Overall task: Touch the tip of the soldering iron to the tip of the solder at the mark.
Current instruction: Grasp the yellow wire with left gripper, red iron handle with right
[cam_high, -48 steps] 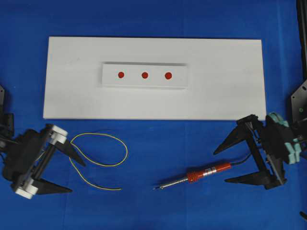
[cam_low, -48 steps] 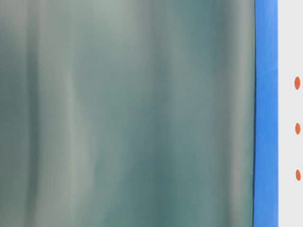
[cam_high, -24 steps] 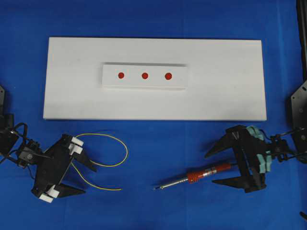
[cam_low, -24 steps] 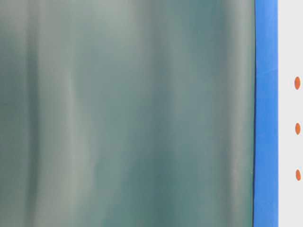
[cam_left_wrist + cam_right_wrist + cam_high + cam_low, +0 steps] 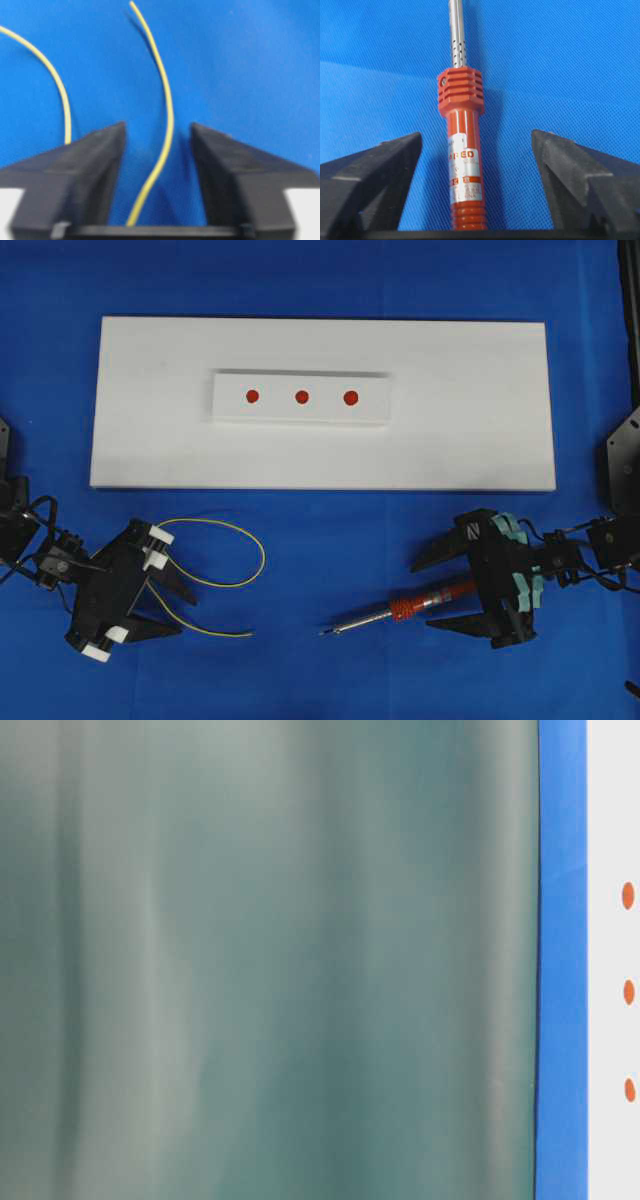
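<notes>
The soldering iron (image 5: 430, 598) lies on the blue cloth with its red handle to the right and its metal tip (image 5: 322, 633) pointing left. My right gripper (image 5: 420, 596) straddles the handle, open, with a gap on both sides of the soldering iron (image 5: 464, 150) in the right wrist view. The solder (image 5: 250, 570) is a thin yellow loop at lower left, its free end (image 5: 250, 635) pointing right. My left gripper (image 5: 188, 613) is open around one strand. The left wrist view shows that solder (image 5: 167, 125) running between the fingers, touching neither. Three red marks (image 5: 301, 397) sit on a raised white block.
A large white board (image 5: 470, 430) lies across the back of the blue cloth and carries the block. The table-level view is mostly filled by a blurred grey-green surface (image 5: 270, 960); at its right edge are a blue strip and red dots (image 5: 628, 895).
The left gripper moved right over a solder strand and its jaws narrowed. The right gripper moved left over the iron's handle and narrowed too. Iron and solder lie as before.
</notes>
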You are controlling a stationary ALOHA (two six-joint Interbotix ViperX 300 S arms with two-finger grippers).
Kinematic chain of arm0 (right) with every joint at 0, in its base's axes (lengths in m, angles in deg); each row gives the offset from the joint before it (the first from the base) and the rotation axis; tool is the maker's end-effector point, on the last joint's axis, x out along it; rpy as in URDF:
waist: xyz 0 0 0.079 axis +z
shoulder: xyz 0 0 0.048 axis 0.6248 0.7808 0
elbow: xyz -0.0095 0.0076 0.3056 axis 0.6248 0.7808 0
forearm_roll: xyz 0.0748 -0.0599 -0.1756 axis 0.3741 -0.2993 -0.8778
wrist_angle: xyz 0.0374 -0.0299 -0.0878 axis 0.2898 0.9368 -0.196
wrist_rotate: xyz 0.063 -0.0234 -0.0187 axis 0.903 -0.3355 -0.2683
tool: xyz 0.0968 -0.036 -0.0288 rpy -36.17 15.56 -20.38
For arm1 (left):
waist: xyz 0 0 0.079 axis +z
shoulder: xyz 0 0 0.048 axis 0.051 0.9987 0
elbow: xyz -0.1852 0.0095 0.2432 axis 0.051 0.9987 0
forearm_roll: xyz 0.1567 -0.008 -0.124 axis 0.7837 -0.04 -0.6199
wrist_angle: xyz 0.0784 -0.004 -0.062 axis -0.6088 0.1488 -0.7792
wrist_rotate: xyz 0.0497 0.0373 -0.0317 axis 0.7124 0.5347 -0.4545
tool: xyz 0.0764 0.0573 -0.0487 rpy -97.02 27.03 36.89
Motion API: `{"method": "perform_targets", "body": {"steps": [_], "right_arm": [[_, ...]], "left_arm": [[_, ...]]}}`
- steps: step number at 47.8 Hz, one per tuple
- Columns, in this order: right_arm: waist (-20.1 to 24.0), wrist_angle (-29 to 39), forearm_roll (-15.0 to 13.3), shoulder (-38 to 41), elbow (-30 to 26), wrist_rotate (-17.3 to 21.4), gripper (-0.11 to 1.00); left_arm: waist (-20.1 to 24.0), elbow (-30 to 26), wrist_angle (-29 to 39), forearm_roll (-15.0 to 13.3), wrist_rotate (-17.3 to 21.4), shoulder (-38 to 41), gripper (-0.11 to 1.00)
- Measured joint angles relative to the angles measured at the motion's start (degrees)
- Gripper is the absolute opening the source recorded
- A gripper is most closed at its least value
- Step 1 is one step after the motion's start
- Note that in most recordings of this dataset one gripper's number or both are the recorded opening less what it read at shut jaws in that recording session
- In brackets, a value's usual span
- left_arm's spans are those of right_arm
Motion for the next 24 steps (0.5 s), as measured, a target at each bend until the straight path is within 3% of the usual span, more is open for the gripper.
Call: {"method": "perform_targets", "body": {"steps": [6, 11, 24], "right_arm": [[-0.09, 0.09, -0.09, 0.97, -0.09, -1.41, 0.31], [-0.09, 0.09, -0.26, 1.32, -0.09, -2.11, 0.08], [-0.09, 0.09, -0.44, 1.32, -0.09, -2.29, 0.07]], "left_arm": [[-0.79, 0.0, 0.0, 0.09, 0.26, 0.0, 0.03], [-1.05, 0.0, 0.0, 0.18, 0.53, 0.0, 0.02], [-1.14, -0.7, 0.62, 0.09, -0.44, -0.09, 0.02]]}}
